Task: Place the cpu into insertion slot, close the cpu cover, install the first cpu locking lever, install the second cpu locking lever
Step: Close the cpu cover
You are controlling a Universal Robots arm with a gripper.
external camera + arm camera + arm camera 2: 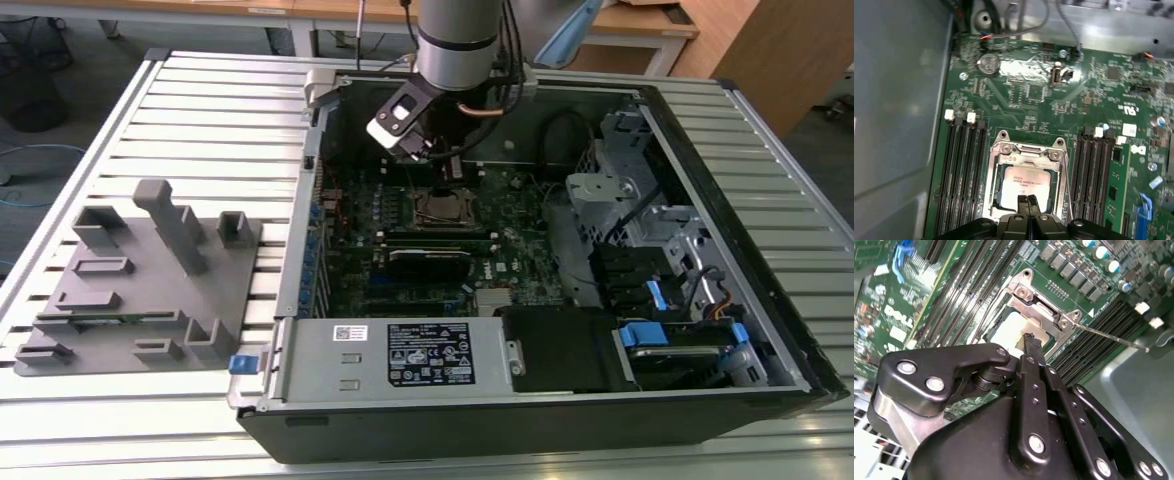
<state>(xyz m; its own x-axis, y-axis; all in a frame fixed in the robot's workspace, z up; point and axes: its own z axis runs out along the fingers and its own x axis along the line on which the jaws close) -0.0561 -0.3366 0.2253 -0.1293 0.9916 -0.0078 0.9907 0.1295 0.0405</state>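
The cpu [1026,181] lies flat in the insertion slot [446,207] on the green board, its pale metal top showing through the window of the cpu cover [1026,150]. The silvery cover is down over the chip in both wrist views. One thin wire locking lever [1114,338] sticks out sideways from the socket corner over the memory slots. A second lever [978,325] runs along the opposite side of the socket. My gripper [1027,201] hovers just above the near edge of the cpu [1006,330], fingers shut together and holding nothing.
Long black memory slots [961,170] flank the socket on both sides. The case's grey wall [899,100] is close on one side. A labelled power supply box [400,355] sits at the case front, drive bays [674,335] at the exterior view's right, a grey fixture [134,290] outside.
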